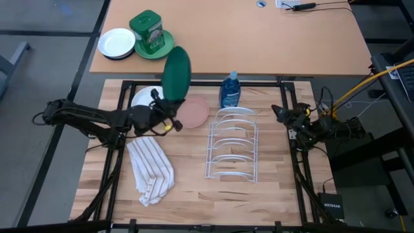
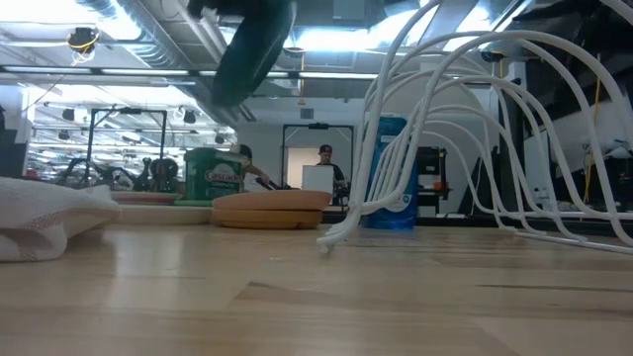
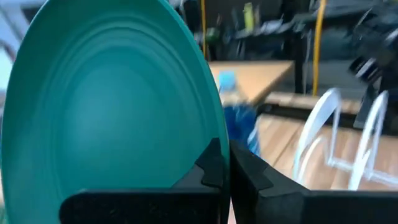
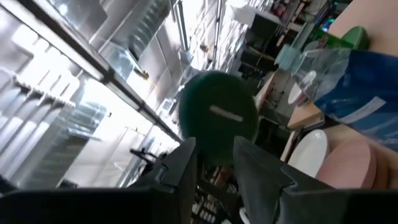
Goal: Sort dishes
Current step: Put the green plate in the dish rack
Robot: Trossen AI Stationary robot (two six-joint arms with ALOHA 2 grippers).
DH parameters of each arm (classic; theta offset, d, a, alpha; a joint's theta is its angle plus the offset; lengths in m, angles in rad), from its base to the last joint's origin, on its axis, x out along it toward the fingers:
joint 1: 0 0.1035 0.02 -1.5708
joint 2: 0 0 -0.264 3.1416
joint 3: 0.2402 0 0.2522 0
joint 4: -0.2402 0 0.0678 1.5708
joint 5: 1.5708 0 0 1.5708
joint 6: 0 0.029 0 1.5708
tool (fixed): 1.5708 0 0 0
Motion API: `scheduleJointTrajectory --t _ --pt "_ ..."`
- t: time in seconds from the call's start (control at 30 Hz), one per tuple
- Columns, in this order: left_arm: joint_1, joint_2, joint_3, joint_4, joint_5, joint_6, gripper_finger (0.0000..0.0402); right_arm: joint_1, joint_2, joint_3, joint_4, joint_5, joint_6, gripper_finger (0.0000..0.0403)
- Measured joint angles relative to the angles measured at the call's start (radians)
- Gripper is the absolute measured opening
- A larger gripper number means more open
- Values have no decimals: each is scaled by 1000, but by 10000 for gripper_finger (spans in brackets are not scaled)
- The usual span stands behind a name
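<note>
My left gripper (image 1: 165, 107) is shut on the dark green plate (image 1: 176, 74), which stands on edge in the air above the table's far left part. It also shows as the green plate (image 2: 252, 49) in the low view and the green plate (image 4: 217, 118) in the right wrist view. The white plate (image 1: 143, 96) lies flat, partly under my left arm. The salmon pink plate (image 1: 193, 111) lies flat beside it. I see no brown plate. The white wire dish rack (image 1: 231, 144) stands mid-table. My right gripper (image 4: 214, 165) is open, waiting at the table's right side (image 1: 288, 118). My left gripper pinches the green plate's rim (image 3: 211, 140) between its two fingers, one fingertip (image 3: 211, 168) on the hollow face and the other behind. The plate is lifted clear and stands on edge, tilted, rising from the fingers.
A blue soap bottle (image 1: 229, 90) stands at the far edge behind the rack. A striped white cloth (image 1: 150, 169) lies at the near left. On the far table are a small dark-rimmed white dish (image 1: 116, 43) and a green plate with a green tin (image 1: 152, 35). People show far behind.
</note>
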Motion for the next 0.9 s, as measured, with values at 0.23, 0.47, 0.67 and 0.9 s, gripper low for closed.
scheduleJointTrajectory --t 0.23,0.47,0.67,0.9 --pt "-51 137 0 340 -8 299 0 0 0 0 8 18 -28 111" --pt "-52 294 39 495 -33 562 0 0 22 0 148 -47 -235 111" --pt "-52 437 166 492 -67 783 0 0 116 13 290 -70 -385 111" --pt "-63 555 292 492 -72 972 0 0 295 140 286 -86 -496 111"
